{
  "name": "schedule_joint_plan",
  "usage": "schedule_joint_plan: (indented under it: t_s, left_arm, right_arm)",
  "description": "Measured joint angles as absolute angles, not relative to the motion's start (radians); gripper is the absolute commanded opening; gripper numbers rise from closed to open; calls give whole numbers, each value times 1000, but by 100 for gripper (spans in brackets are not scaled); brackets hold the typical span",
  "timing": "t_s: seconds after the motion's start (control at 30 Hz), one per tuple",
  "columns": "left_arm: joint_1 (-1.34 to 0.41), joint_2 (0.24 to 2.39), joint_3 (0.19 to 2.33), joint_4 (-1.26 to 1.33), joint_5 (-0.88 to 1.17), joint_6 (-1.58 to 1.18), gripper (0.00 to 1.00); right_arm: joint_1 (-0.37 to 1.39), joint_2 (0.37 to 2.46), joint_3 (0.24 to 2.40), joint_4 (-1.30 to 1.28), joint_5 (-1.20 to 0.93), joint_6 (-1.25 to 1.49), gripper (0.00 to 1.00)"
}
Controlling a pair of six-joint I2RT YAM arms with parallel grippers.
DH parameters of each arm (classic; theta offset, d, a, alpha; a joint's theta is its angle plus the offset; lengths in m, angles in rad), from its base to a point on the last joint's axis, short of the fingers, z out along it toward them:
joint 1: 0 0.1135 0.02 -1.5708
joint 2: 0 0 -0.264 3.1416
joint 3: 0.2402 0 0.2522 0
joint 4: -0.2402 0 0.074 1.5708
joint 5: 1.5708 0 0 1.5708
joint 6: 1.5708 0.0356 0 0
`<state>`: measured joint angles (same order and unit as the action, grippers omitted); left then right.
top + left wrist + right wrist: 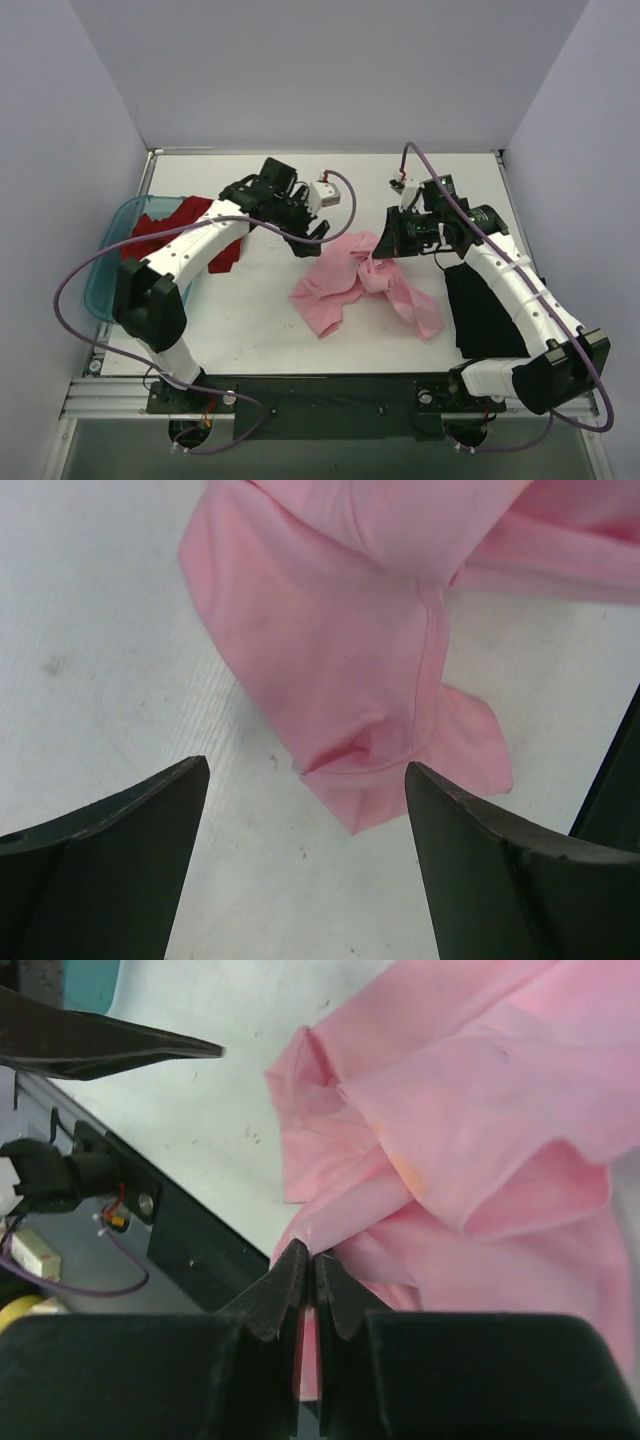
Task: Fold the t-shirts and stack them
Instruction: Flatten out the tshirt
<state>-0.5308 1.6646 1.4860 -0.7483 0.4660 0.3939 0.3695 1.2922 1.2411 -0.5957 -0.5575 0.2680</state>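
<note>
The light pink t-shirt (355,280) lies crumpled mid-table. My right gripper (385,243) is shut on a fold of its far edge, with pink cloth pinched between the fingertips (310,1260), and lifts that edge well off the table. My left gripper (312,235) is open and empty, hovering well above the table beside the shirt's far left corner (400,790). The dark red t-shirt (165,225) lies in and over the teal bin at the left. The black t-shirt (485,310) lies flat at the right, partly under my right arm.
The translucent teal bin (105,280) stands at the table's left edge. White walls enclose the table on three sides. A black rail runs along the near edge (330,385).
</note>
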Motion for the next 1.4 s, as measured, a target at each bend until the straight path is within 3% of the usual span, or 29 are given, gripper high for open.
schedule_joint_plan:
  t_s: [0.27, 0.53, 0.6, 0.67, 0.73, 0.9, 1.1, 1.23, 1.4]
  left_arm:
    - [-698, 1828, 1547, -682, 540, 415, 92]
    - [-762, 1829, 1269, -571, 436, 553, 92]
    - [-784, 1843, 1245, -536, 379, 572, 79]
    - [-804, 1857, 1238, -501, 330, 587, 27]
    - [-815, 1862, 1240, -477, 287, 588, 5]
    - [-748, 1863, 1353, -563, 300, 561, 3]
    - [-463, 1828, 1721, -752, 454, 490, 3]
    - [-349, 1740, 1902, -875, 515, 495, 3]
    - [-361, 1674, 2086, -1003, 554, 500, 2]
  right_arm:
    - [318, 1288, 1152, -643, -609, 277, 0]
    - [210, 1281, 1112, -654, -609, 286, 0]
    - [210, 1281, 1112, -654, -611, 284, 0]
    - [206, 1282, 1112, -654, -611, 284, 0]
    - [196, 1282, 1112, -655, -612, 284, 0]
    - [105, 1268, 1101, -655, -607, 284, 0]
    - [-36, 1232, 1075, -690, -550, 265, 0]
    - [-43, 1243, 1082, -736, -513, 240, 0]
    - [39, 1256, 1084, -747, -520, 226, 0]
